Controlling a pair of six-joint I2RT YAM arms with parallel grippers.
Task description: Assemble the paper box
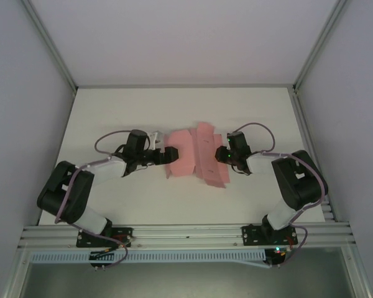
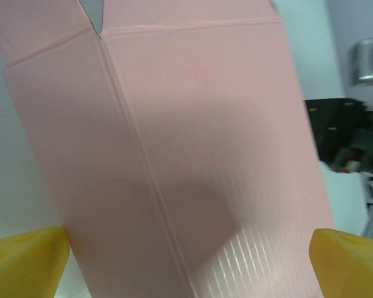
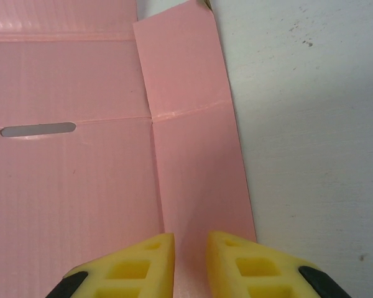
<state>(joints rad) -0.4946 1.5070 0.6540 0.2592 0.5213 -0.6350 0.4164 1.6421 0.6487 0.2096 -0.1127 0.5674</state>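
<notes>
The left jaws stood wide apart at the left edge of the paper box [image 1: 189, 155] [image 2: 205, 124] [image 3: 68, 186], with a raised pale-pink panel between their yellow tips. The box lay in the middle of the tabletop [image 1: 112, 112] [image 3: 311, 155], a creased sheet with its flaps spread between the two arms. The right jaws were narrowed at its right flap, and whether they pinched the card could not be told.

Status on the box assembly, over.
Left end effector open, astride the paper box. Right end effector nearly closed over its edge flap, grip unclear. Box unfolded, not assembled. Nothing obstructing.
</notes>
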